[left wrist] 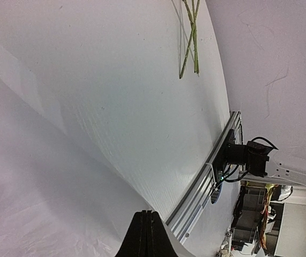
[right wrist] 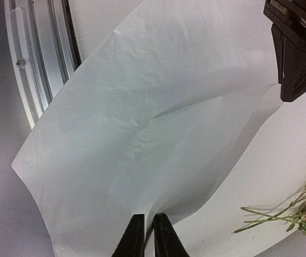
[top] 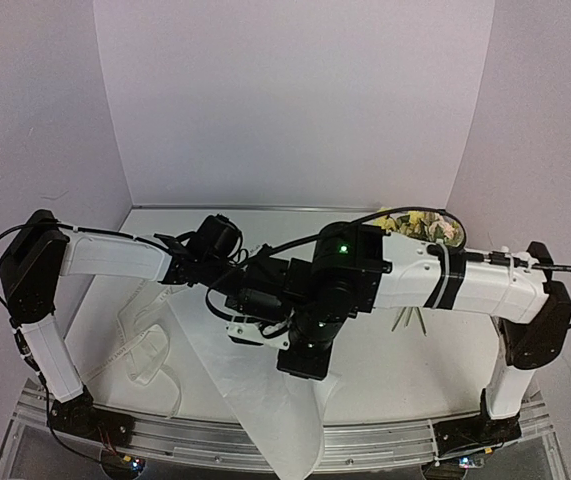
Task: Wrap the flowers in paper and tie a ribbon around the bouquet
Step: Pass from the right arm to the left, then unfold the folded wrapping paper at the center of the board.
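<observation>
The white paper (top: 255, 390) hangs from the middle of the table down over its near edge. In the left wrist view the paper (left wrist: 45, 176) fills the left side, and my left gripper (left wrist: 147, 213) is shut on its edge. My right gripper (right wrist: 148, 217) stands slightly open, an edge of the creased paper (right wrist: 131, 134) lying in the narrow gap. The left gripper's fingers (right wrist: 297, 80) hold the sheet's far corner. The flowers (top: 415, 225) lie bare at the back right, stems (right wrist: 270, 217) pointing toward the paper. The ribbon (top: 145, 350) lies looped on the left.
An aluminium rail (top: 165, 435) runs along the table's near edge, and the paper overhangs it. White backdrop walls close in the back and both sides. The right arm's base (left wrist: 249, 155) stands on the rail (left wrist: 206, 182).
</observation>
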Controlling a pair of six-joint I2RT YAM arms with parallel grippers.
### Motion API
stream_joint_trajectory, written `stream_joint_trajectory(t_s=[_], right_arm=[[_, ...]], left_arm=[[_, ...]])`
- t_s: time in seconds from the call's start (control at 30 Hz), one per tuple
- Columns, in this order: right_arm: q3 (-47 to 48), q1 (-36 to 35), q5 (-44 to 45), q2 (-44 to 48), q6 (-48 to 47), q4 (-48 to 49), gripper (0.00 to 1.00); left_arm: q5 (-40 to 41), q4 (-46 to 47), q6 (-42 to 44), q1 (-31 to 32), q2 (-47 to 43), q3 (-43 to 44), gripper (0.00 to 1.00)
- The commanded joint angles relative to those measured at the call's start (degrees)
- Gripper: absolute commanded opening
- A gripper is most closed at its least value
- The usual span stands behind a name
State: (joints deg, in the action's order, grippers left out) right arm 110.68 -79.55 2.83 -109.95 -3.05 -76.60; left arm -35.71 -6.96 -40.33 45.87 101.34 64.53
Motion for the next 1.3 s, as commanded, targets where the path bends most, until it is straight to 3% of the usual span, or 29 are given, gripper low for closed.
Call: stream_joint_trajectory(t_s=[0.0,0.13,0.33,0.4,0.63,0.9,1.07,1.27], right_arm=[[-2.51,-0.02,2.46,5.3,2.39,-6.26,0.31],[-5.52,1.27,0.47,9.18,6.08,-4.32,0.55],[-8.19,5.14,0.09,16.18,10.97,-3.34,0.78],[-9.58,7.58,1.29,18.43,13.6,-2.79,0.81],[-20.77,20.62,-7.37,24.45,24.79,7.83,0.84],[-34.22,28.63,-3.55,25.93,35.05,16.66,0.83],[-39.03,29.5,-1.71,23.78,37.02,20.52,0.83],[-40.45,29.59,-0.51,19.73,38.47,24.66,0.76]], left_arm=[[2.18,7.4,2.97,0.19,-1.76,0.25,0.0],[3.2,11.55,7.38,0.19,-2.83,0.07,0.0],[2.8,12.59,14.33,0.19,-2.86,3.01,0.0],[2.07,13.14,16.14,0.19,-2.98,3.47,0.0],[-1.11,17.67,18.84,0.31,-4.44,2.47,0.0],[-5.66,21.65,21.08,0.28,-13.57,-0.26,0.0],[4.63,16.34,22.89,-0.72,-23.39,-8.12,0.0],[12.03,11.4,15.31,-10.13,-30.76,-20.44,0.0]])
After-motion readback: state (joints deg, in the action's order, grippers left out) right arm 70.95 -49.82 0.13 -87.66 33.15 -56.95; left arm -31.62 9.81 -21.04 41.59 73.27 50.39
